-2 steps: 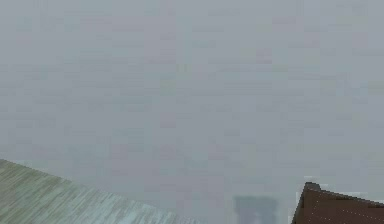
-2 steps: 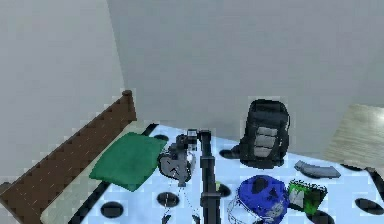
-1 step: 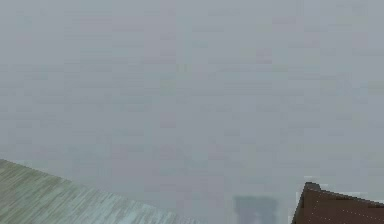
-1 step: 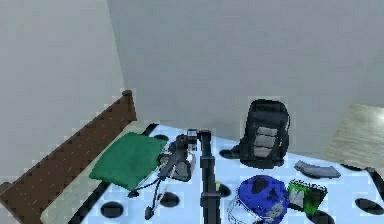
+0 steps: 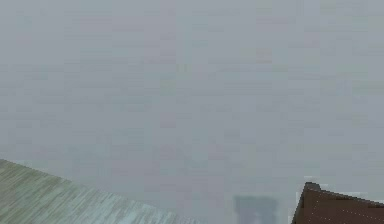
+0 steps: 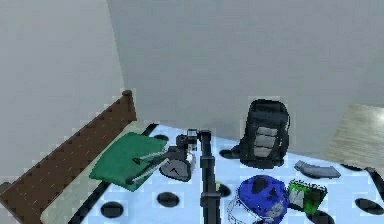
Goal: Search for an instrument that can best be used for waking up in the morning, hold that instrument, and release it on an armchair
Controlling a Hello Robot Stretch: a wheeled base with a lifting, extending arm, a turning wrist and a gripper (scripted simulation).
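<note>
Grasp step judged in hand: at lower centre, the gripper [image 6: 163, 157] is seen at the clock [image 6: 178, 169] on the bed [image 6: 140, 196]. The fingers' [image 6: 157, 158] state, and any hold, cannot be told. Next, a clean lift is called for, then an armchair must be found.

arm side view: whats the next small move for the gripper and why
Probably settle the gripper on the round clock, then lift a little. The clock lies on the bed right at the gripper, beside a green cloth, so I cannot tell whether it is held; a small lift would show that.
</note>
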